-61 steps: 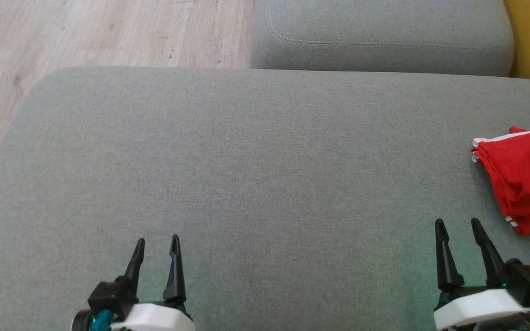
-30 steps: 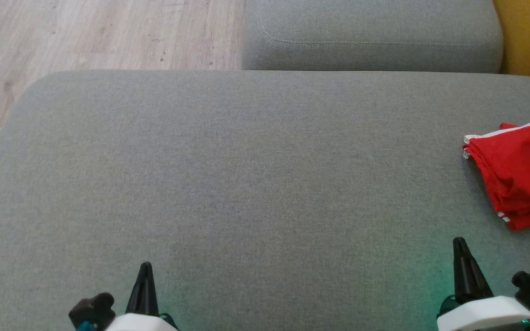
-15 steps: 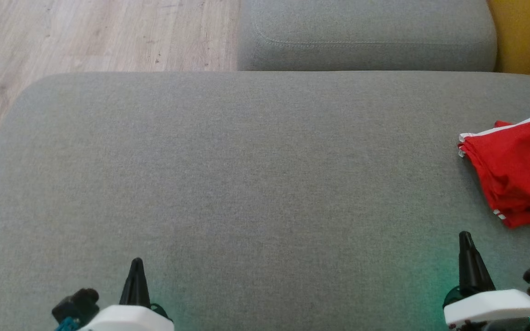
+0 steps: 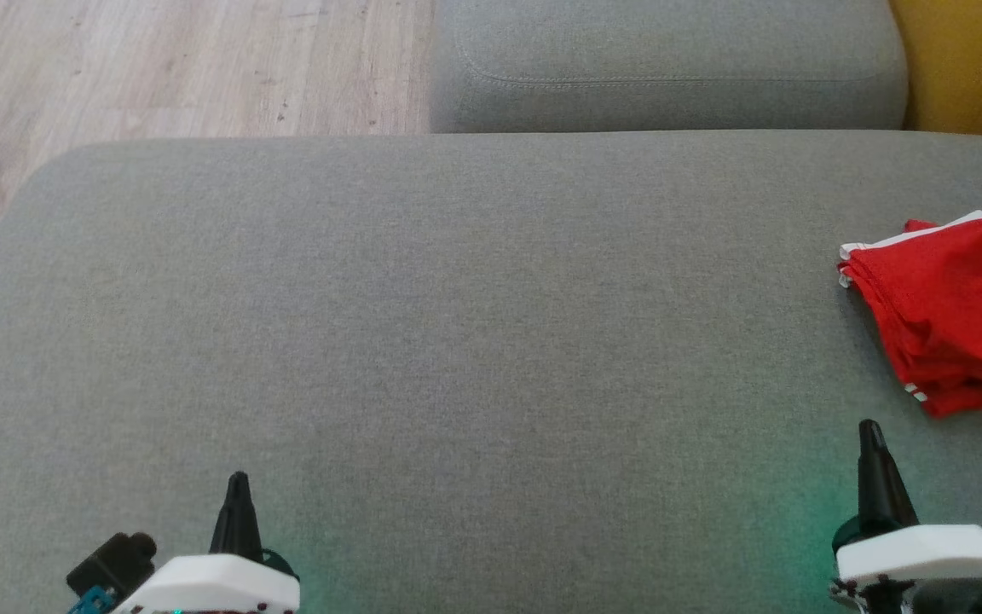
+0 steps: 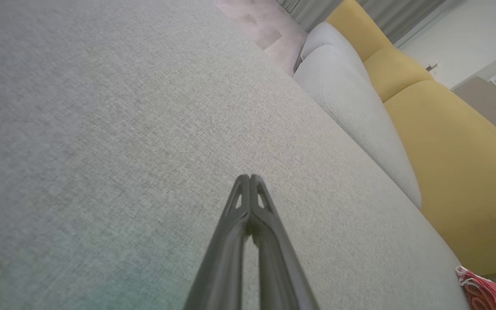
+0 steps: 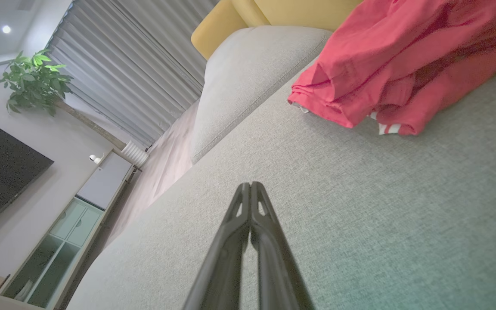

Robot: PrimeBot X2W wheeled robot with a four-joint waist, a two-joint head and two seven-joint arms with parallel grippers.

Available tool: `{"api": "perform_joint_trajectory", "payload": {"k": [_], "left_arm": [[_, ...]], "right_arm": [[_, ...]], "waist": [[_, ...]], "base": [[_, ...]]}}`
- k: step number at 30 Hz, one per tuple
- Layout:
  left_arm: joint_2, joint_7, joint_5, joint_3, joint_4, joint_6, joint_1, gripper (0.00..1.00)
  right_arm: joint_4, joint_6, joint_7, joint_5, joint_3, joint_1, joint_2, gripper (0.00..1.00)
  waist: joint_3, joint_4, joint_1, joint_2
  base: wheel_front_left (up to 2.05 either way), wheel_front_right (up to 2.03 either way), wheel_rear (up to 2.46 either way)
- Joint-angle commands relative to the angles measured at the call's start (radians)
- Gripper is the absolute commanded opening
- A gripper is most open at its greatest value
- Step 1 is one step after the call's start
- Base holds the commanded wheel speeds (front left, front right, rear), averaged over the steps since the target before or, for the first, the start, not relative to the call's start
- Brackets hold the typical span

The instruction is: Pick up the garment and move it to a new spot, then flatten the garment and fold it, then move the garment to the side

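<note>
Grey cushion (image 4: 474, 341), broad and level, serves as my work surface. Beyond its far edge lie a wooden floor (image 4: 158, 60), a second grey cushion (image 4: 670, 60) and a yellow sofa (image 4: 968, 68).

The garment (image 4: 951, 307), red with white trim, rests at the cushion's right margin in stacked layers with one hem corner showing its stripes. It is near my right gripper (image 6: 250, 184) but apart from it. My left gripper (image 5: 250, 177) hovers low over bare fabric, well apart from the garment. On both grippers the fingers are pressed together tip to tip, with nothing pinched between them.

Judgement: the garment looks folded and set aside, so the task appears to be at or near its end. The step in hand is to verify the placement and clear my arms.

Method: I should draw the right gripper away along a path that stays off the stacked layers, since a closed tip dragging across the near hem could peel the top layer open. The bundle sits close to the view's right border, so I cannot tell how much cushion lies beyond it. If a nudge is needed, push inward, never outward.
</note>
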Motion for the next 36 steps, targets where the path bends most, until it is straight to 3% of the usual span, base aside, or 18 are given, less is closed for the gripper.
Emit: {"api": "perform_joint_trajectory", "payload": {"k": [1,36], "left_arm": [[-0.001,0.009,-0.024,0.035,-0.035,-0.012,-0.055,0.00],[-0.038,0.104,-0.330,0.188,-0.050,-0.097,-0.091,0.00]], "right_arm": [[-0.026,0.003,0.006,0.034,0.003,-0.051,-0.020,0.00],[-0.004,0.006,0.079,0.437,-0.019,-0.125,-0.024,0.00]], "waist": [[0.000,-0.002,0.0000,0.0000],[-0.005,-0.038,0.0000,0.0000]], "base": [[0.00,0.00,0.00],[0.00,0.00,0.00]]}}
